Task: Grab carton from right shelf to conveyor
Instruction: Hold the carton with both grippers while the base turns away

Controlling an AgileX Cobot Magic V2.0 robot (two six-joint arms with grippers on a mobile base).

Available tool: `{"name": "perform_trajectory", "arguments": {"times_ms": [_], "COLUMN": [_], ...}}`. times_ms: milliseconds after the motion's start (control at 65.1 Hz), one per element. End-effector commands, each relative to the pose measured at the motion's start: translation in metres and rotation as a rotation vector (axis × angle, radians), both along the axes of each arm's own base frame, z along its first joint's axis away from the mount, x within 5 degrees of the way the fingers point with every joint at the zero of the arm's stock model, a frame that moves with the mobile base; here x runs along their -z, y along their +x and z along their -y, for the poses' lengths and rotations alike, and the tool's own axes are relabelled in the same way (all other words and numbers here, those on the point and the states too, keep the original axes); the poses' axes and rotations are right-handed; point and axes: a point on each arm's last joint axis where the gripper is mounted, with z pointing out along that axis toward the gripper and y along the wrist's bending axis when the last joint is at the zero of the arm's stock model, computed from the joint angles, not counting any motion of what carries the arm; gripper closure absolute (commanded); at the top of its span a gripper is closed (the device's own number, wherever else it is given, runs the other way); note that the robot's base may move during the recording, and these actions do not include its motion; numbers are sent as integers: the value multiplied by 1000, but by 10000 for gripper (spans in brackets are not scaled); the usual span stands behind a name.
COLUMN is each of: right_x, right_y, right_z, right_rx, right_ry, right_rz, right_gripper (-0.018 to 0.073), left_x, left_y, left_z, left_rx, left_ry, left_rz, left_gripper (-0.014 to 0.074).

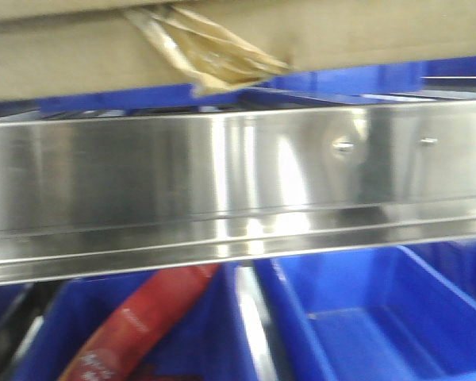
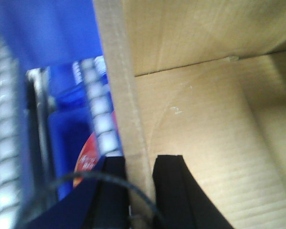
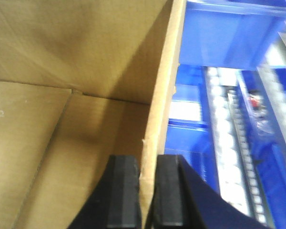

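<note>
Left tool (image 2: 140,164) and right tool (image 3: 147,164) are each clamped on a wall of the open brown cardboard carton (image 1: 63,55), held above the shiny steel rail (image 1: 182,175), so I reckon the grab's done and the conveyor leg remains.

All three views are soft with motion blur. In the front view, glare streaks the steel rail (image 1: 289,171). In the right wrist view, the carton (image 3: 62,95) darkens toward 12 o'clock. In the left wrist view, the rollers (image 2: 5,157) at 9 o'clock blow out white.
</note>
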Motion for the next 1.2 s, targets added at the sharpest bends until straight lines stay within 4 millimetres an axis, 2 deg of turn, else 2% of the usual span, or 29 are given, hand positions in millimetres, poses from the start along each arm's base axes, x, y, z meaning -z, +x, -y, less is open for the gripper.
{"name": "perform_trajectory", "arguments": {"times_ms": [0,1182], "right_x": [-9,-9], "right_y": [-2,-2], "right_z": [0,0], "right_rx": [-23,-23], "right_ry": [28,28], "right_rz": [73,73], "right_gripper": [624,624], "left_x": [-6,-7], "left_y": [-4,-2], "left_z": [5,3], "left_rx": [42,30], "left_ry": [-49,-29], "left_rz": [38,52], "left_gripper": [617,617]}}
